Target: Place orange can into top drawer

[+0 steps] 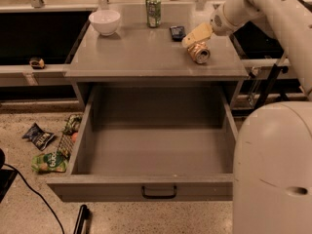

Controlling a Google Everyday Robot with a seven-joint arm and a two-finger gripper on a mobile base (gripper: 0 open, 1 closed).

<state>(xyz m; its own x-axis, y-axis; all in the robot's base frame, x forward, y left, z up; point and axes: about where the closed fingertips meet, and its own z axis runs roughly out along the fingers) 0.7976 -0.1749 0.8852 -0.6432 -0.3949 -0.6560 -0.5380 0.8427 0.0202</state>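
Note:
The orange can (199,52) lies on its side on the right part of the cabinet top (141,57). My gripper (197,35) reaches in from the upper right and sits just above and behind the can, touching or nearly touching its upper end. The top drawer (156,152) is pulled wide open below the cabinet top and holds nothing. Its flat front panel with the small black handle (159,193) is nearest the camera.
A white bowl (105,21), a green can (153,10) and a small dark object (177,32) stand at the back of the cabinet top. Snack bags (45,150) lie on the floor at the left. Part of my white arm (273,169) fills the lower right.

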